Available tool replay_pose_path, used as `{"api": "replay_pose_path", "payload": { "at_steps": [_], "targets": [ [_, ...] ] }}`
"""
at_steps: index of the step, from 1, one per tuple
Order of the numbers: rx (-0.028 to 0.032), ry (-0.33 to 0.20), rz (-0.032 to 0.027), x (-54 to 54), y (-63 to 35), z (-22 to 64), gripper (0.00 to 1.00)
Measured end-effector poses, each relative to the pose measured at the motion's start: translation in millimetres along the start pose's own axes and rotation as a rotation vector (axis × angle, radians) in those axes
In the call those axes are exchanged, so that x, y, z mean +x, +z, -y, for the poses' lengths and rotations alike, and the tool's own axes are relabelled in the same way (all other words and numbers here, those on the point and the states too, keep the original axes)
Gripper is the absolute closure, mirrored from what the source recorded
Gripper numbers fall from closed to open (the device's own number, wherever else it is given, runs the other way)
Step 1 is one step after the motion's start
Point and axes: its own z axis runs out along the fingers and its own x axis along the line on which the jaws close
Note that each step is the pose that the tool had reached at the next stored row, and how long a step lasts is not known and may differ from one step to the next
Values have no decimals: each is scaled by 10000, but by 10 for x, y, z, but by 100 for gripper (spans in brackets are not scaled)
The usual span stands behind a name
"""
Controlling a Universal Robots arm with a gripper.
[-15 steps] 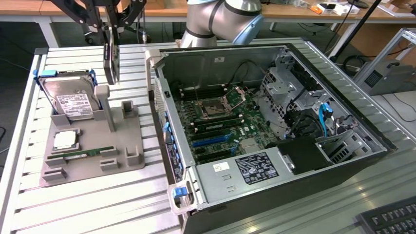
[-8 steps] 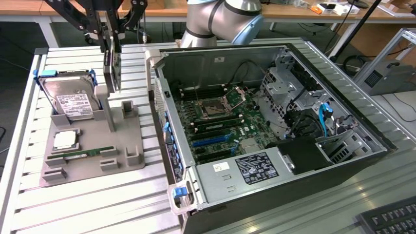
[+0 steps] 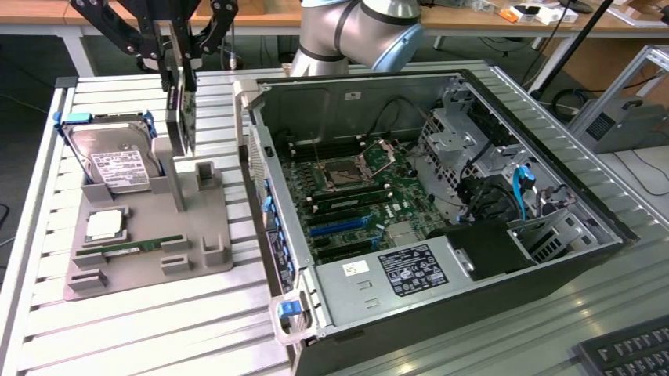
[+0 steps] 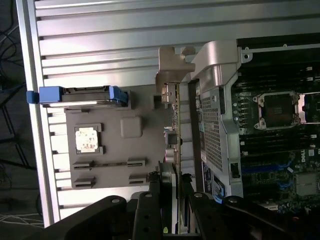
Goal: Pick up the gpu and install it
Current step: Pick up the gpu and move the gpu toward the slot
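The gpu hangs upright and edge-on over the back of the grey holder tray, at the exterior view's left. My gripper comes down from above and is partly open around the card's upper edge. In the wrist view the gpu runs as a thin green strip away from my gripper, with its silver end bracket at the far end. One black finger is on each side of the card. The open computer case lies just beside it, motherboard facing up.
On the grey tray sit a silver hard drive with blue rails, a square processor and a narrow memory stick. The arm's base stands behind the case. A keyboard corner lies at the exterior view's lower right.
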Motion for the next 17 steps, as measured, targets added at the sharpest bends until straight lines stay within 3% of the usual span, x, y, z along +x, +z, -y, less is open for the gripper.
{"api": "replay_pose_path", "payload": {
  "at_steps": [17],
  "targets": [
    [3, 0, 0, -62, 0, 87, 74]
  ]
}}
